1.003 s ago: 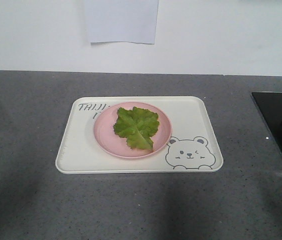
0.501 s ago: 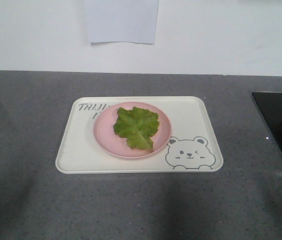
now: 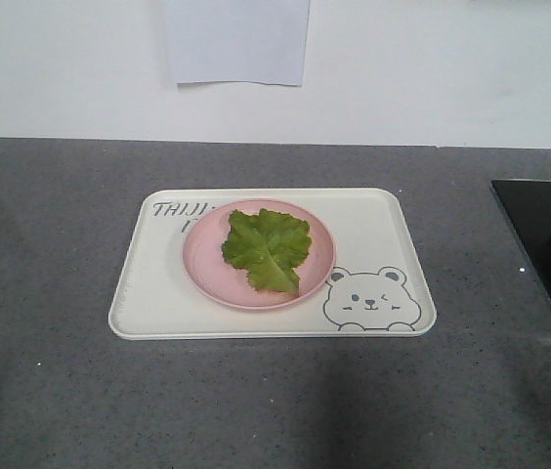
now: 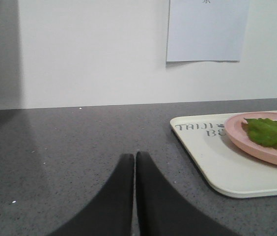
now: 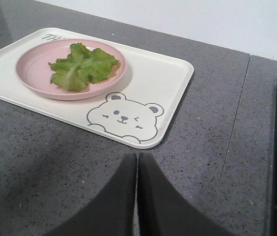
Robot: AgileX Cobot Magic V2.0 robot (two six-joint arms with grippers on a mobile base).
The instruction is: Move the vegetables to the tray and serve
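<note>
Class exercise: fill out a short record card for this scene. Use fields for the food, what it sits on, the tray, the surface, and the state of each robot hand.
food: lettuce leaf, bright green, crinkled
resting on: round pink plate, leaf lies inside its rim
tray: cream rectangular tray with bear drawing; plate stands on it
surface: grey speckled countertop
left hand: shut, empty, above the countertop, clear of the tray
right hand: shut, empty, near the tray's bear corner
wall: white, a paper sheet stuck on it

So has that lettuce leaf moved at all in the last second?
No. The lettuce leaf lies at the same spot on the pink plate, right of the tray's lettering.
</note>
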